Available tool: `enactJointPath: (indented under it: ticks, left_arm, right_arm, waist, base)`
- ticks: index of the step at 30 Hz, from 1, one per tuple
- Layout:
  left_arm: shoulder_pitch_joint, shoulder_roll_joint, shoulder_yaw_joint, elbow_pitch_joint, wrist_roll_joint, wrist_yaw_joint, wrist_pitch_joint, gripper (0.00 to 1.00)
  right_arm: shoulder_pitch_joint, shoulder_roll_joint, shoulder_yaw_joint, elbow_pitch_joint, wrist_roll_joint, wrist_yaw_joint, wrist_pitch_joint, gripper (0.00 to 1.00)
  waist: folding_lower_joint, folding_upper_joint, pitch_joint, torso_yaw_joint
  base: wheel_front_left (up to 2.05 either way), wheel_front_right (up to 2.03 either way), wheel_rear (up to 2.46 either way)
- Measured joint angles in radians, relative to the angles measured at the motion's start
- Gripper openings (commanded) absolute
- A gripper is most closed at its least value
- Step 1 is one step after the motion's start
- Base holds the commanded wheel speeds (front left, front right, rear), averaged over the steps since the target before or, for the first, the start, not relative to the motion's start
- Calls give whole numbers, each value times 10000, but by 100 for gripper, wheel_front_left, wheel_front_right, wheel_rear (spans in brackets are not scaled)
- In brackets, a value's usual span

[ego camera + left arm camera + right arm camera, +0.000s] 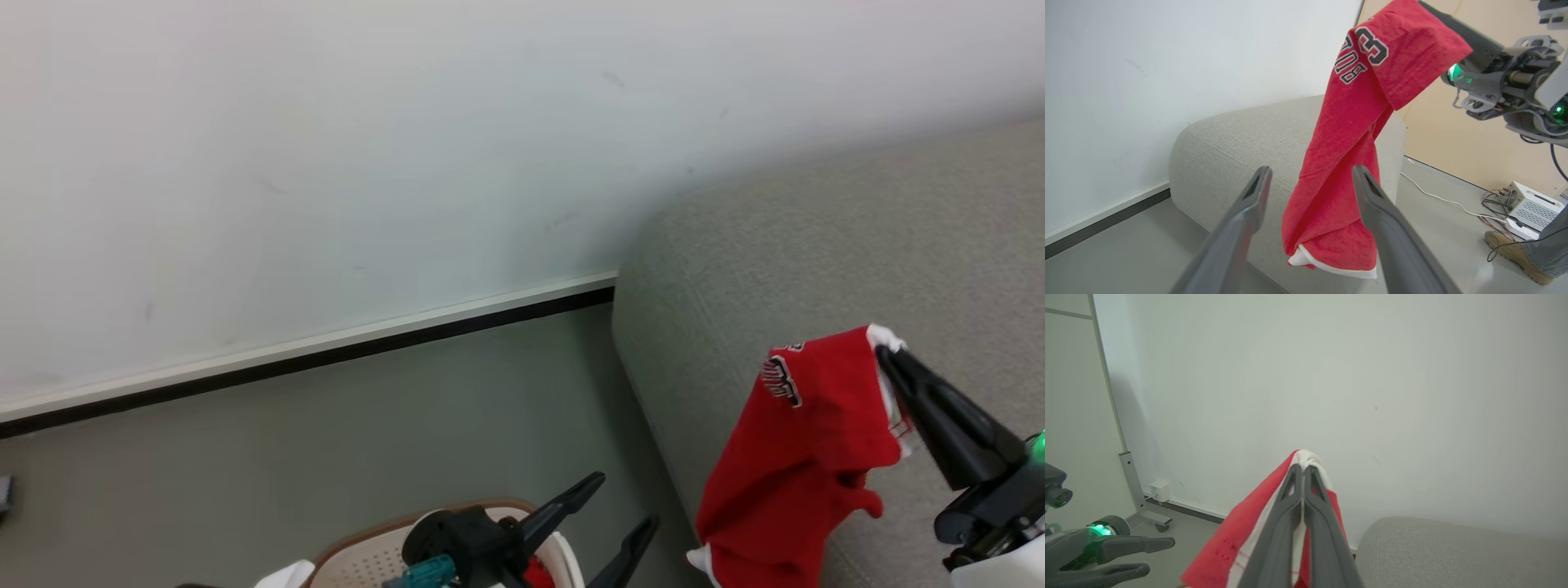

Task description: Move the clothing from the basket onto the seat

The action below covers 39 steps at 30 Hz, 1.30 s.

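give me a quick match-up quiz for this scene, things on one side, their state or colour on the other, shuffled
Things:
1. left gripper
2. right gripper
3. red jersey
4. laundry basket

States:
a. dangling in mid-air
b. jaws spread wide, holding nothing
c. cream with a brown rim
d. jaws pinched shut on cloth

Pairs: 1-b, 2-d, 3-a, 4-c
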Motion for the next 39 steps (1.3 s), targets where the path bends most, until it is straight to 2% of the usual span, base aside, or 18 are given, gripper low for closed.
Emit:
enactJointPath:
  ticks: [6, 13, 21, 30, 34, 39]
  left_arm:
    - [-12, -111, 44, 4, 178, -107, 0, 100]
    - [-74, -146, -59, 31, 263, -155, 0, 100]
    - [-638, 86, -249, 38, 487, -184, 40, 100]
    - [-2647, 606, -174, -230, 813, -196, 552, 100]
    - [-3689, 777, -40, -324, 876, -196, 729, 100]
    - [-4953, 871, 198, -316, 1035, -196, 809, 100]
  right_arm:
    - [-50, -324, -443, -125, -38, 0, 0, 0]
    - [-34, -301, -857, -265, -209, 0, 0, 0]
    - [-790, 301, -1570, 25, -809, 0, -17, 0]
    - [-3313, 788, -3490, 1559, -1179, 0, 71, 0]
    - [-4857, 725, -4443, 2502, -1158, 0, 410, 0]
    - [-6921, 418, -5081, 3881, -1275, 0, 932, 0]
  waist:
    - [0, 0, 139, -621]
    - [0, 0, 302, -1057]
    - [0, 0, 995, -1044]
    - [1, 0, 2843, -627]
    - [3, 0, 3807, -318]
    - [3, 0, 4913, 134]
  base:
    - [0, 0, 0]
    - [0, 0, 0]
    - [0, 0, 0]
    - [0, 0, 0]
    - [0, 0, 0]
    - [0, 0, 0]
